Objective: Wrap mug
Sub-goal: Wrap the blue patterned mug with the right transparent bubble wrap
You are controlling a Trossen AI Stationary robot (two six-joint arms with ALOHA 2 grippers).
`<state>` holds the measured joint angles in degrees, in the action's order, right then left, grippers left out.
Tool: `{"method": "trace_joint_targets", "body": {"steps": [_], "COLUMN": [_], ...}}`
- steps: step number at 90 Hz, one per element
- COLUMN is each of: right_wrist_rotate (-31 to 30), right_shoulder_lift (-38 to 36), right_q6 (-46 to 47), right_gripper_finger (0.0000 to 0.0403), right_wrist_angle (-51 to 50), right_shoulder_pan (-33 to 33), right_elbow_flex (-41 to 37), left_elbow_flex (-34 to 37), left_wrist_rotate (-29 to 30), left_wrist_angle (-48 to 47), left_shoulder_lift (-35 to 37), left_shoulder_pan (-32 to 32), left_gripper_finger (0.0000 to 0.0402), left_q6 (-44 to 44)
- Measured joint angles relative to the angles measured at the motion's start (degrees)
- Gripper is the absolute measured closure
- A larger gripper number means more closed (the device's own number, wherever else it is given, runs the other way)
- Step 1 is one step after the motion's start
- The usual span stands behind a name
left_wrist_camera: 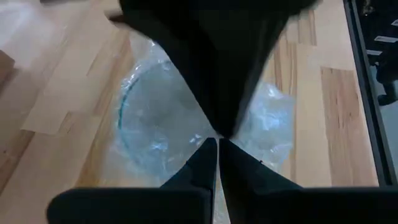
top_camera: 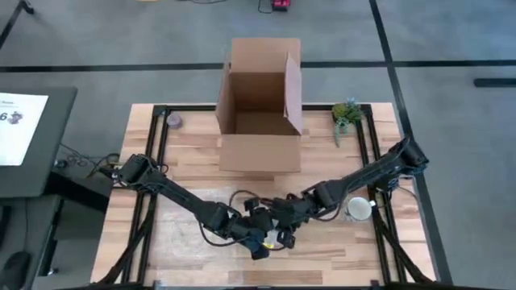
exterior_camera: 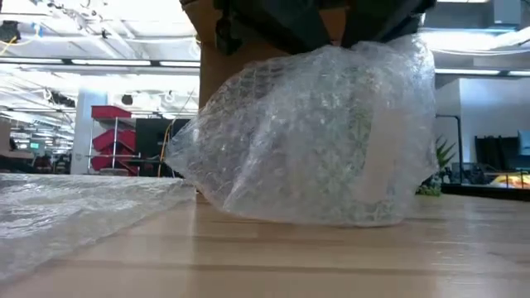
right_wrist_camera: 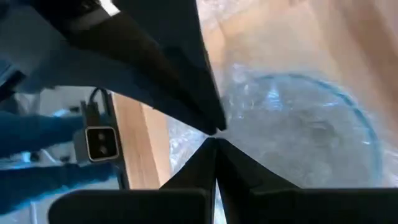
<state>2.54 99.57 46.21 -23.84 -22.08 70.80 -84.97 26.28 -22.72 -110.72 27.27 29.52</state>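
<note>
A mug shows as a bluish ring (left_wrist_camera: pixel 140 118) (right_wrist_camera: pixel 323 124) through clear bubble wrap (exterior_camera: pixel 315 141). The wrap is gathered around it into a bundle that stands on the table near the front middle (top_camera: pixel 278 235). My left gripper (left_wrist_camera: pixel 217 152) and my right gripper (right_wrist_camera: pixel 214 149) are both shut. They meet tip to tip right above the bundle (top_camera: pixel 270 229). More bubble wrap lies flat on the wood beside the bundle (exterior_camera: pixel 74 207). My left gripper is shut on the bubble wrap at the top of the bundle (left_wrist_camera: pixel 198 138), coming from above and slanting in from the table's left. The fingertips hide the pinched spot. The bundle's bottom rests on the table. My right gripper is shut on the wrap at the same top spot (right_wrist_camera: pixel 231 146), slanting down from the table's right, tip against the left gripper's tip. How many layers it has cannot be seen. The wrap rises to the fingers and bulges out below them (exterior_camera: pixel 373 58).
An open cardboard box (top_camera: pixel 260 105) stands at the table's far middle. A white mug (top_camera: pixel 359 209) sits at the right, under the right arm. A small plant (top_camera: pixel 347 114) is at the far right, a tape roll (top_camera: pixel 173 121) at the far left.
</note>
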Motion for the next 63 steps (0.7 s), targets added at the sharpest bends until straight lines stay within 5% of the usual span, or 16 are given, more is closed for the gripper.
{"method": "trace_joint_targets", "body": {"steps": [39,63], "right_wrist_rotate": [-0.69,1.50], "right_shoulder_lift": [-0.28,-0.02], "right_q6": [3.52,3.38], "right_gripper_finger": [0.0403,0.0403], "right_wrist_angle": [4.58,3.70], "right_shoulder_pan": [1.50,2.17], "right_elbow_flex": [-8.08,-6.91], "left_elbow_flex": [-0.03,-0.04], "left_wrist_rotate": [-2.36,-3.10], "left_wrist_angle": [0.02,-0.82], "left_shoulder_lift": [4.36,0.73], "left_shoulder_pan": [0.87,1.50], "left_gripper_finger": [0.0402,0.0402], "left_q6": [-0.27,0.24]}}
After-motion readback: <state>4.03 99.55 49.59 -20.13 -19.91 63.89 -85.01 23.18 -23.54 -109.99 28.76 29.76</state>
